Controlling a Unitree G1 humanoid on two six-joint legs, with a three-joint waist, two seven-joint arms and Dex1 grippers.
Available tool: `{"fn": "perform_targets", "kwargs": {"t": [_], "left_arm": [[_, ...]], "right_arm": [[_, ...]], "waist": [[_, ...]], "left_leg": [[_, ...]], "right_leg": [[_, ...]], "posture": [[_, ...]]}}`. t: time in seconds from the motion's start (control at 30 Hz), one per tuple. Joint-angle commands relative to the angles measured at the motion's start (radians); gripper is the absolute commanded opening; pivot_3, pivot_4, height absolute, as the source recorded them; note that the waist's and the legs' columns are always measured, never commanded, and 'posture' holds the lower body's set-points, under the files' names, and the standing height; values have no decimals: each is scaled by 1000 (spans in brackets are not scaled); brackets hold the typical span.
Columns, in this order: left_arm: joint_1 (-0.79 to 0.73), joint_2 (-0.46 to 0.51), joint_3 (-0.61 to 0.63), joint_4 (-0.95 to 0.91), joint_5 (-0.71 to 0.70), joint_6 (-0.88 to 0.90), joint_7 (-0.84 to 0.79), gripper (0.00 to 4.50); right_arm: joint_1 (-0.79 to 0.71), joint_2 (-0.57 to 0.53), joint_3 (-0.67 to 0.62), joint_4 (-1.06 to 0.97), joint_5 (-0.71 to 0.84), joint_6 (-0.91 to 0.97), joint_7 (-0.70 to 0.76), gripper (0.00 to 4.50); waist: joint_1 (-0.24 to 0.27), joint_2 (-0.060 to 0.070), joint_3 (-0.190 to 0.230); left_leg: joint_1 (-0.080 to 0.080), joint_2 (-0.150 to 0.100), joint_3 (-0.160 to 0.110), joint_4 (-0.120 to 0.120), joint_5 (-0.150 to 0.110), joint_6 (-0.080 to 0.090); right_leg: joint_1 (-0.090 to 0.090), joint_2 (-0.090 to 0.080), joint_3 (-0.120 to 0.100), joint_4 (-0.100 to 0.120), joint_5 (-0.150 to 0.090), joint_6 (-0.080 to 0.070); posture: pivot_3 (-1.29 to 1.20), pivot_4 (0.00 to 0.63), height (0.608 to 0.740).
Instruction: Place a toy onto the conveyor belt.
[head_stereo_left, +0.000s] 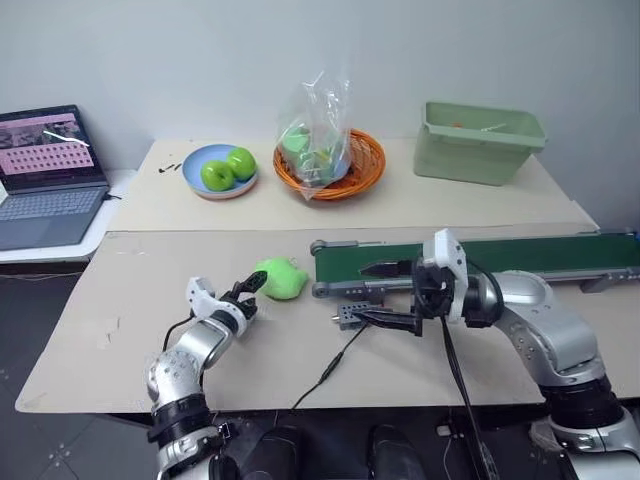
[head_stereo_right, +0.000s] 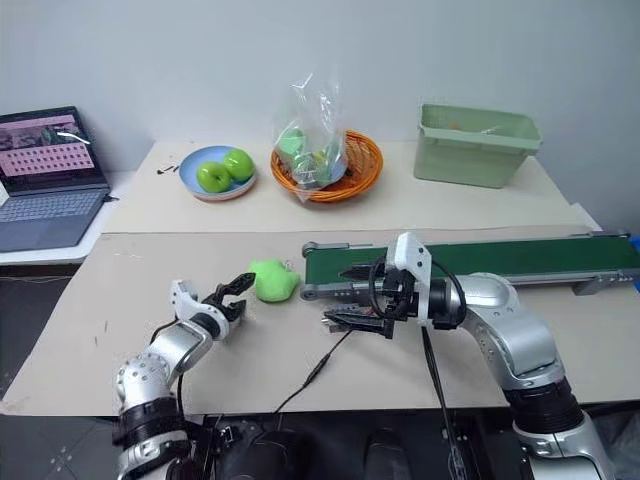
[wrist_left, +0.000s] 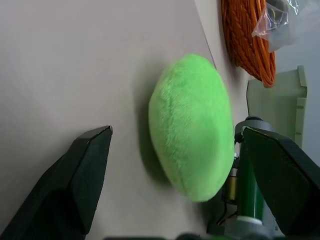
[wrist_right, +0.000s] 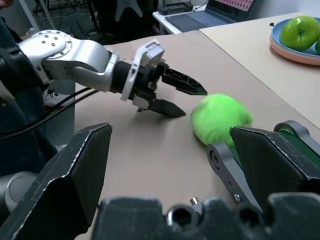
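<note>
The left gripper (head_stereo_left: 249, 290) fingers gape wide beside the toy (head_stereo_left: 281, 278) for grasping; the right gripper (head_stereo_left: 388, 293), fingers spread and empty, waits by the conveyor belt (head_stereo_left: 520, 256).

The two eye views look forward and down from the robot's head across the table (head_stereo_left: 420, 215) to the back wall, a little apart, sharing nearly everything. The left wrist view looks along its open fingers, very close to the toy (wrist_left: 192, 127). The right wrist view faces across the table, sharing the toy, the conveyor belt (wrist_right: 300, 142) end and the left gripper (wrist_right: 182, 97).
</note>
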Motion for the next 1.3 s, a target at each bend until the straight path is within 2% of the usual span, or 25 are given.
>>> {"fn": "perform_targets", "kwargs": {"t": [0.03, 0.17, 0.27, 0.4, 0.5, 0.6, 0.73, 0.77, 0.83, 0.9, 1.0, 1.07, 1.1, 1.2, 1.3], "left_arm": [[-29, -7, -44, 87, 37, -18, -25, 4443], [-44, -13, -54, 88, 43, -23, -31, 4443], [-33, -19, -59, 70, 44, -16, -29, 4443], [-23, -27, -57, 48, 40, -15, -25, 4443], [-19, -28, -59, 37, 46, -21, -27, 3736], [-17, -32, -56, 33, 45, -26, -23, 2426], [-13, -31, -65, 22, 56, -35, -25, 968], [-11, -30, -70, 13, 61, -40, -27, 763], [-11, -31, -73, -8, 73, -66, -27, 36], [-10, -24, -87, -43, 105, -111, -30, 36], [-9, 35, -196, -163, 318, -272, -13, 36], [-10, 80, -267, -219, 467, -375, 7, 36], [-13, 146, -350, -252, 621, -456, 22, 36], [-47, 401, -704, -287, 1162, -713, 16, 36], [-83, 533, -943, -210, 1526, -906, 46, 36]], "right_arm": [[-5, -1, -32, -10, 2, -27, -7, 4500], [-10, 0, -34, -5, -1, -29, -15, 4500], [-12, 1, -35, -4, -3, -30, -16, 4500], [-15, 3, -31, 2, -10, -34, -19, 4500], [-18, 4, -32, 4, -9, -32, -18, 4500], [-21, 4, -30, 10, -13, -33, -17, 4500], [-25, 4, -29, 14, -15, -33, -16, 4500], [-25, 5, -29, 15, -16, -33, -17, 4500], [-26, 5, -26, 16, -19, -32, -19, 4500], [-26, 5, -25, 17, -21, -33, -19, 4500], [-25, 4, -26, 18, -21, -31, -19, 4500], [-24, 5, -26, 21, -23, -30, -19, 4500], [-22, 5, -24, 23, -28, -31, -20, 4500], [-22, 11, -26, 23, -27, -29, -20, 4500], [-23, 16, -28, 26, -27, -28, -22, 4500]], "waist": [[-3, 0, 0], [-3, 0, 0], [-4, 0, 0], [-6, 0, 0], [-7, 0, 0], [-9, -1, 1], [-11, -1, 1], [-11, -1, 1], [-11, -1, 1], [-11, -2, 1], [-14, -4, 3], [-17, -5, 3], [-19, -5, 3], [-20, -6, 4], [-5, -5, 3]], "left_leg": [[0, 0, 0, 0, 0, 0], [-1, 0, 0, 0, -1, 0], [-1, 0, 0, 0, -1, 0], [-2, 0, 0, 0, -1, 0], [-2, 0, 0, 0, -1, 1], [-4, 0, 0, 0, -1, 1], [-4, 1, 0, 0, -1, 1], [-4, 1, 0, 0, -1, 0], [-4, 0, 0, 0, -1, 0], [-5, 0, 0, 0, -1, 0], [-6, 1, 0, 0, -1, 0], [-8, 1, 0, 0, 0, -1], [-8, 1, 0, 0, 0, -1], [-10, -1, 4, -1, 0, -2], [-12, 0, 8, -1, 0, -2]], "right_leg": [[-1, 0, 0, 0, 0, 0], [-2, 0, 1, 0, 5, -7], [-2, 0, 1, 0, 1, -1], [-2, 0, 1, 0, 0, 0], [-3, 0, 1, 0, 0, 0], [-4, 0, 1, -1, 0, -1], [-5, 0, 0, 0, 0, -1], [-5, 0, 0, 0, 0, -1], [-5, 0, 0, 0, 0, 0], [-5, 0, 0, 0, 0, 0], [-6, 0, 0, 0, 0, -1], [-9, 1, 0, 0, 5, -7], [-9, 1, 0, -1, 5, -9], [-10, 2, 0, -1, 7, -10], [-13, 1, 1, -1, 7, -11]], "posture": [[0, 150, 740], [0, 150, 740], [0, 150, 740], [0, 150, 740], [0, 150, 740], [0, 150, 740], [0, 150, 740], [0, 150, 740], [0, 150, 740], [0, 150, 740], [0, 150, 740], [0, 150, 740], [0, 150, 740], [0, 150, 740], [0, 150, 740]]}}
